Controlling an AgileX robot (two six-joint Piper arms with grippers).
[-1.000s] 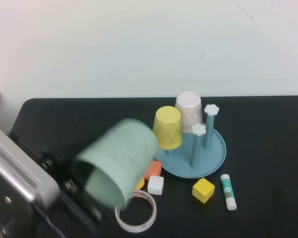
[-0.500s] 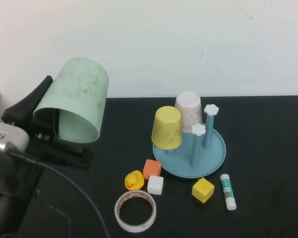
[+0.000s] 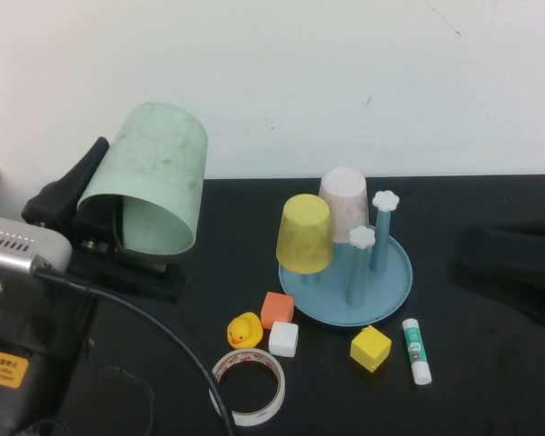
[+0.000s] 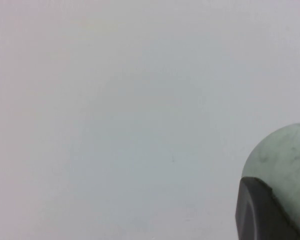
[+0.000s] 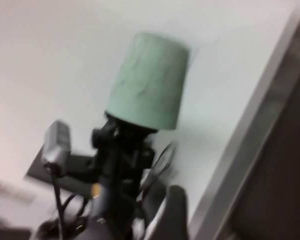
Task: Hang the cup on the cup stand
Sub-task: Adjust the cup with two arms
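My left gripper [image 3: 118, 227] is shut on the rim of the pale mint-green cup [image 3: 154, 177] and holds it high over the table's left side, its mouth turned down and towards me. The left wrist view shows the cup [image 4: 287, 150] beside one black finger [image 4: 260, 215]. The right wrist view shows the cup [image 5: 150, 82] held on the left arm. The light blue cup stand [image 3: 395, 282] sits at centre right, with a yellow cup [image 3: 304, 232] and a pinkish-white cup [image 3: 345, 204] on it and two bare white-capped pegs [image 3: 363, 238]. My right gripper [image 3: 509, 259] is a dark blur at the right edge.
Below the stand lie a rubber duck [image 3: 245, 330], an orange cube [image 3: 278, 310], a white cube [image 3: 284, 339], a yellow cube [image 3: 371, 348], a glue stick [image 3: 417, 351] and a tape roll [image 3: 247, 386]. A white wall stands behind the black table.
My left gripper has moved the mint-green cup, already held high, to the left, then edged right. My right arm has come into view at the right edge.
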